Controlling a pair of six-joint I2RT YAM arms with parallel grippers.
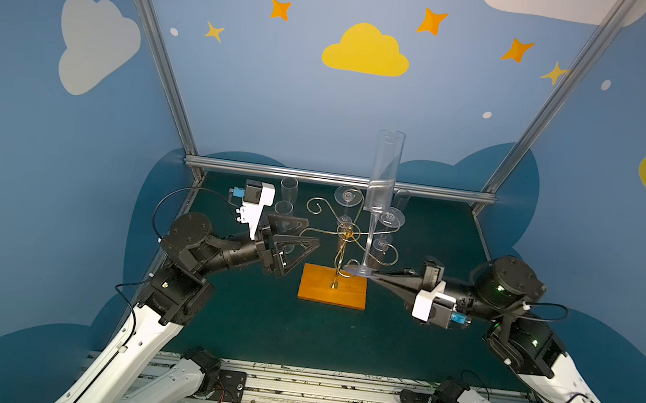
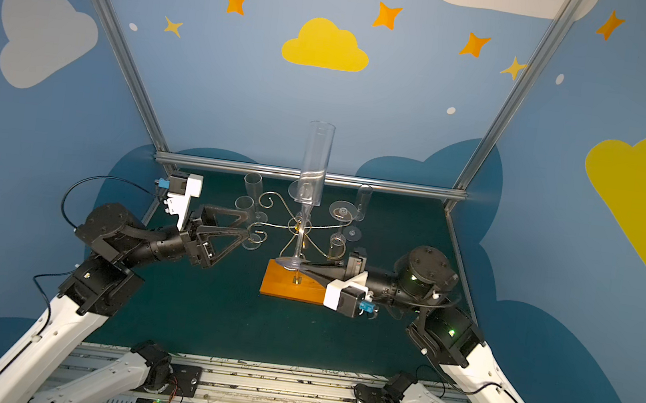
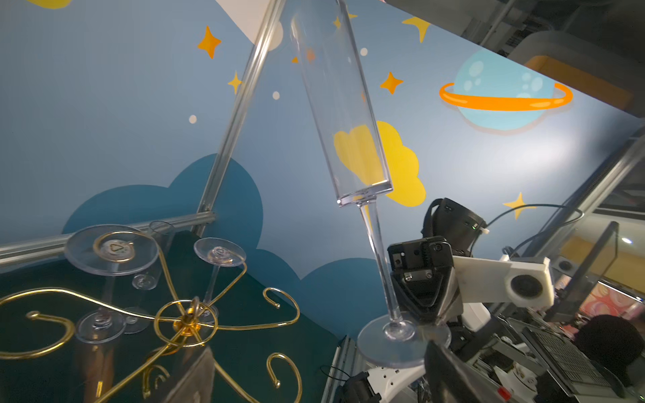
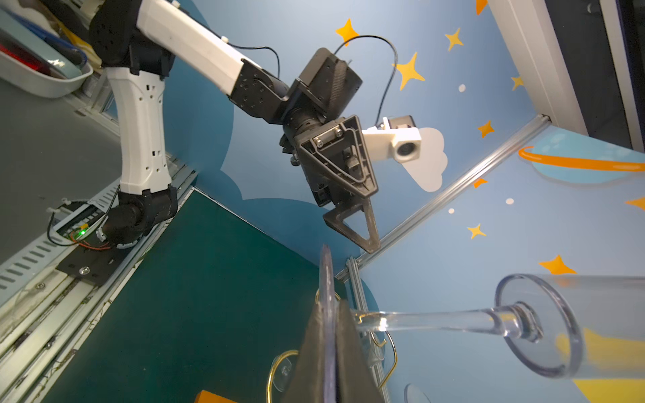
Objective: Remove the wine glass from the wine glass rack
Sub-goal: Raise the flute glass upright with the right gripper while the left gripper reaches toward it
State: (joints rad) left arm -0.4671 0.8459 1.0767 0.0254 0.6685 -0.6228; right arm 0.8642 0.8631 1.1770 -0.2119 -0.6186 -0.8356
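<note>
**Desk:** Report both tools.

**Operator:** My right tool is clamped on the flat foot of the wine glass. The right wrist view shows the disc edge pinched between its closed fingers. My left tool has its jaws apart and grips nothing.

**Desk:** Locate the glass.

**Operator:** It stands directly above the right tool's tips, stem up, bowl topmost, leaning slightly. The rack lies between it and the left tool. In the left wrist view no wire touches the foot, so I judge it free. In both top views the foot overlaps the nearest curl, so I cannot confirm it from there.

**Desk:** Why hold it by the foot?

**Operator:** Some of the other glasses beyond both tools hang from the curls by their feet, bowls down. The foot is therefore the part that rests on the wire when a glass hangs. I also judge that a thin disc suits flat fingers better than the smooth bowl.

**Desk:** Why is the left tool there?

**Operator:** Its tips sit just beside a curl, opposite the right tool. I judge it is placed to steady the light wire or to take the stem.

**Desk:** Hazards?

**Operator:** A tall glass pinched at one edge of its foot may pivot. Carry it slowly to the table below the right tool.
</note>
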